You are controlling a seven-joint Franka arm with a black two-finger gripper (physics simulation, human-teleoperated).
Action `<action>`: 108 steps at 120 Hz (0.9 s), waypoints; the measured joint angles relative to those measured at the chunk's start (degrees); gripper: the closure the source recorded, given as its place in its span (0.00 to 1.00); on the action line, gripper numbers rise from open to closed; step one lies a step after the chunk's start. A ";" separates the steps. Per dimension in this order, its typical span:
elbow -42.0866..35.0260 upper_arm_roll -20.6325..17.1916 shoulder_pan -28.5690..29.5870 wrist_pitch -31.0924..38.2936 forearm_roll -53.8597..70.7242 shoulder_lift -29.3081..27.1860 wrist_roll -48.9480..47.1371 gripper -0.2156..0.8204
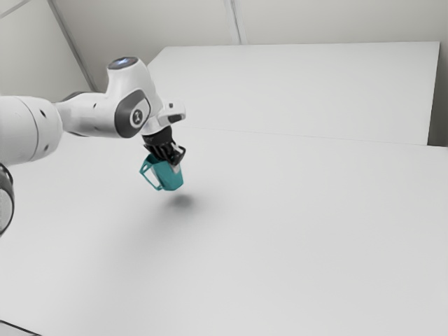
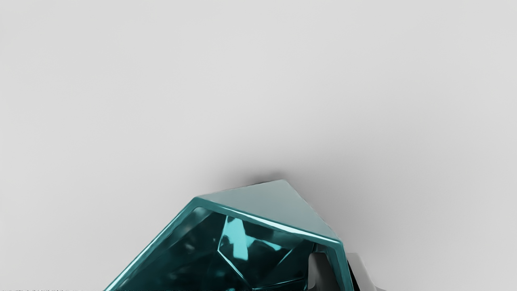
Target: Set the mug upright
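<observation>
Held above the table in the exterior view, the teal mug (image 1: 169, 175) is somewhat tilted, its handle toward the exterior view's left. My gripper (image 1: 170, 155) is at its upper part. In the wrist view the faceted mug (image 2: 250, 202) shows its dark glossy inside through the mouth. One finger of the gripper (image 2: 342, 270) is inside the mouth and the other outside, with the mug's wall pinched between them. The mug's lower part casts a shadow below it.
A broad pale table (image 1: 294, 231) spreads under the mug and toward the exterior view's right. Behind it stands a pale panel (image 1: 294, 84), with walls beyond. The arm comes in from the exterior view's left.
</observation>
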 joint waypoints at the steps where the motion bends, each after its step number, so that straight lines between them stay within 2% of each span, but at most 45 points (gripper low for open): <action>1: 0.02 -0.06 -0.02 0.09 0.34 0.11 -0.35 0.96; 49: 2.06 -0.42 -0.45 3.08 5.05 5.22 -12.61 0.96; 108: 2.04 -0.43 -0.64 5.50 6.04 7.60 -19.89 0.96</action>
